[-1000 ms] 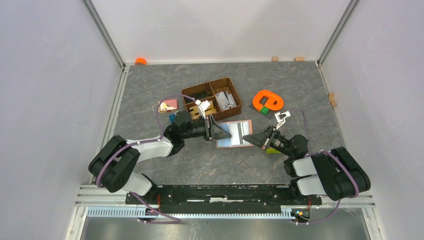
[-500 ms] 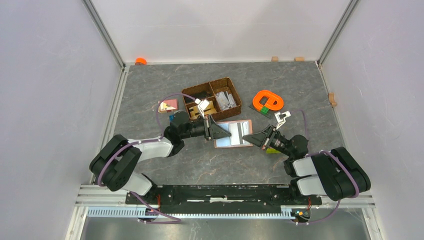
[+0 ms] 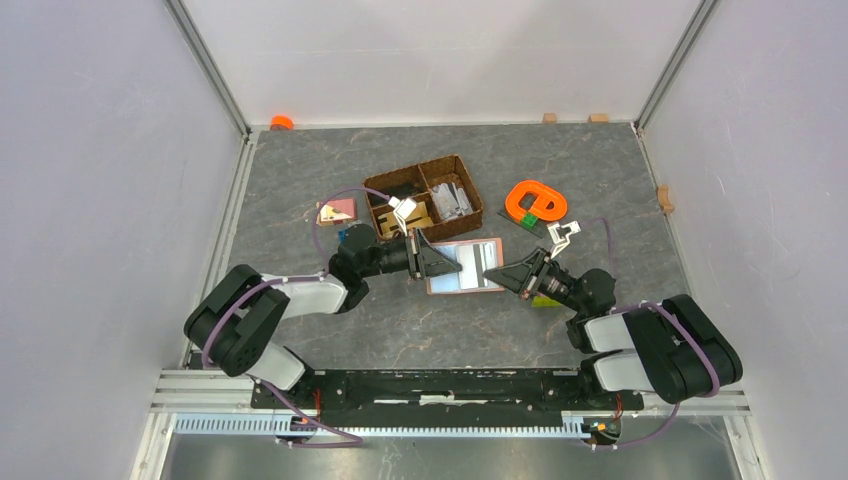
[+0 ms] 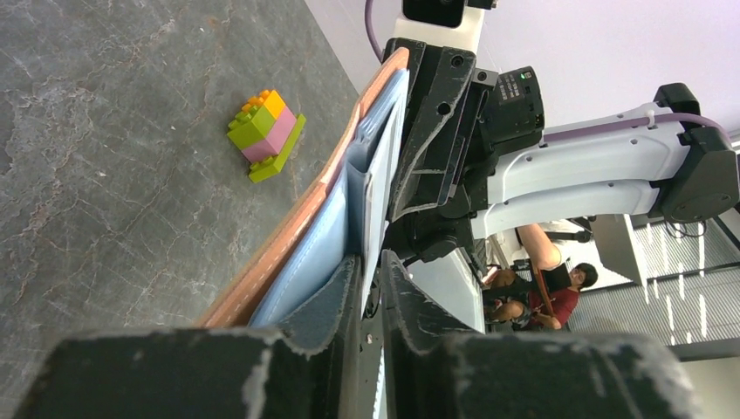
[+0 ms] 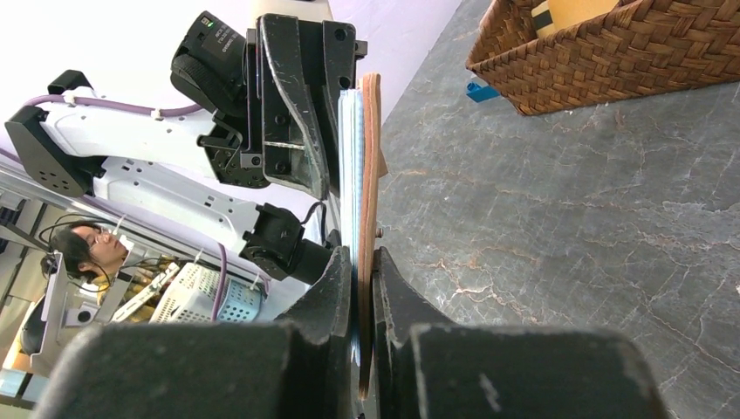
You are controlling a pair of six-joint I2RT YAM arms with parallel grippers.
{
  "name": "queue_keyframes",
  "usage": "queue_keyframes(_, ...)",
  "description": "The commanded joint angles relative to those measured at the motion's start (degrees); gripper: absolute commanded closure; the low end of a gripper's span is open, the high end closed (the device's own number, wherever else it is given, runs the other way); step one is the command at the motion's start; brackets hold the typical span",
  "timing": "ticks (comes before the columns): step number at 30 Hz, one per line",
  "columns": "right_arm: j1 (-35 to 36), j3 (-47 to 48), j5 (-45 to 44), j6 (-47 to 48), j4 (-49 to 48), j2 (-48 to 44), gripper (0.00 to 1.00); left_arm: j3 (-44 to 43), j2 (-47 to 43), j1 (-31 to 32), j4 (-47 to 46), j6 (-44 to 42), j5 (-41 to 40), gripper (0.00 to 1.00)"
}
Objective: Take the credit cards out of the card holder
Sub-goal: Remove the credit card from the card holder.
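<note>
The card holder [image 3: 468, 267] was held spread open, face up, above the middle of the grey marbled table [image 3: 400, 325], just in front of the dark woven basket [image 3: 476, 207]. It was stretched between the two arms, held up off the stone. It was a flat rectangle with a thin reddish-brown, leather-like rim framing pale, glossy blue-grey sleeves. Seen edge-on from the wrists, it was a slim tan back with smooth, light blue layers stacked against it. The left gripper [image 3: 437, 263] reached over the holder's left edge and was clenched near its middle, pinching one pale inner layer; sleeve or card could not be told. The right gripper [image 5: 362, 257] was clamped on the opposite edge, its fingers on either side of the brown back. A small stack of green, pink and orange toy bricks [image 4: 264, 133] stood on the table nearby.
</note>
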State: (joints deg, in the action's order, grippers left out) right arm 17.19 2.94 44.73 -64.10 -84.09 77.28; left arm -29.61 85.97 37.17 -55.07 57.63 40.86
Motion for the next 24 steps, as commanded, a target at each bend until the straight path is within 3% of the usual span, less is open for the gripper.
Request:
queue_keyframes(1, 1.35, 1.54, 0.62, 2.23, -0.51, 0.10, 1.00, -1.07, 0.03, 0.89, -6.26, 2.15, 2.83, 0.85)
queue_keyframes(4, 1.42, 1.37, 0.62, 1.97, -1.02, -0.25, 1.00, -1.05, -0.20, 0.89, -5.81, 1.89, 2.58, 0.98)
queue_keyframes(7, 1.15, 1.04, 0.69, 1.17, -2.50, -0.48, 1.00, -0.73, -1.15, 0.72, -4.41, 1.02, 1.93, 0.98)
queue_keyframes(14, -0.88, 0.14, 1.63, -1.80, -6.72, 0.45, 0.88, -0.36, -3.66, -0.46, 1.37, -1.89, -0.24, 0.98)
queue_keyframes(19, -1.62, -0.17, 1.90, -3.12, -8.94, 1.59, 0.96, 0.17, -4.20, -1.29, 2.06, -2.08, -1.03, 0.98)
queue_keyframes(24, -1.81, -0.30, 1.94, -3.58, -9.53, 1.62, 0.84, 0.09, -4.05, -1.35, 2.21, -2.08, -0.94, 0.98)
